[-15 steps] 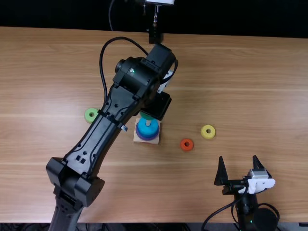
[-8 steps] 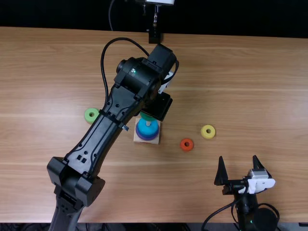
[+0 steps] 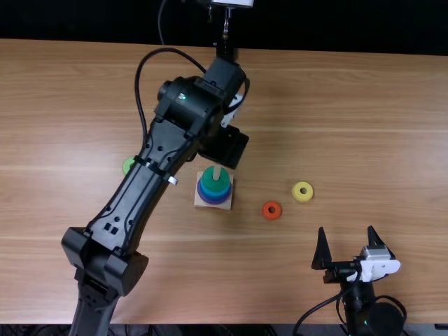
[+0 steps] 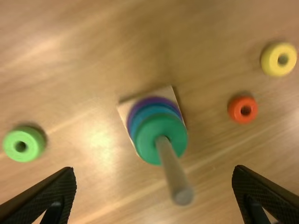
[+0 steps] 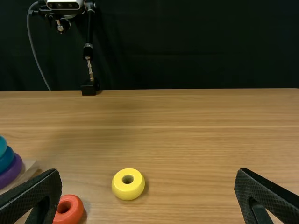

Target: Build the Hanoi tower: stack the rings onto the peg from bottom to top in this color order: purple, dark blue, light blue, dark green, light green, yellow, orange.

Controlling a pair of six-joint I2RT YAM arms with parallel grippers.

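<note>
Two grippers stand apart from the peg [image 3: 216, 172]: the left gripper [image 3: 225, 145] hangs above and just beyond it, its arm [image 3: 159, 147] slanting in from the near left, fingers [image 4: 42, 195] wide apart and empty; the right gripper [image 3: 346, 229] is well apart, to its near right, fingers [image 5: 32, 192] spread around nothing. Left of the peg lies the light green ring [image 4: 23, 143], partly covered by the left arm in the top view; right of it, the orange ring [image 3: 271, 210], then the yellow ring [image 3: 302, 192] farther out. Around the peg, on its square base [image 3: 222, 206], sit the purple ring [image 5: 11, 171], dark blue ring [image 5: 6, 158], light blue ring [image 5: 2, 145] and, topmost, dark green ring [image 4: 149, 140].
</note>
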